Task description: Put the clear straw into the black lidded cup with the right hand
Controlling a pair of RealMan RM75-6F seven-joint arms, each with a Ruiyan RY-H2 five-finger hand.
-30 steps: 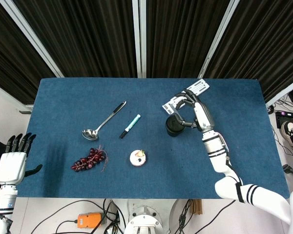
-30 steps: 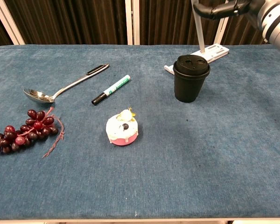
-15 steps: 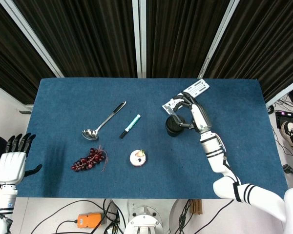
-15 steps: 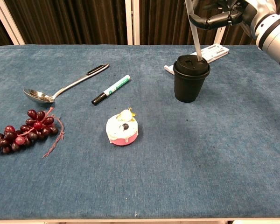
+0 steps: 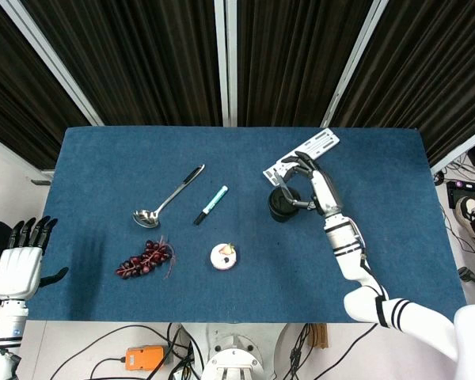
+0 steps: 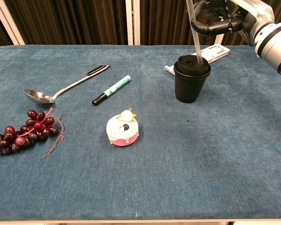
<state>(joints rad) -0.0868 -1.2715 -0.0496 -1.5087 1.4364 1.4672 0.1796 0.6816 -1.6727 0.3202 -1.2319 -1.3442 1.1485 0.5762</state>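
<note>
Blue table (image 6: 187, 178); right hand (image 6: 223, 18) holds straw (image 6: 195, 37) in black cup (image 6: 191, 78).

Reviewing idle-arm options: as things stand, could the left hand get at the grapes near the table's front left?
Probably yes. The left hand hangs open off the table's left edge, holding nothing, and the grapes lie on that side with only bare cloth between. Actual reach can't be confirmed from these views.

glossy metal ladle (image 6: 61, 88), matt cloth table (image 6: 201, 154)
</note>
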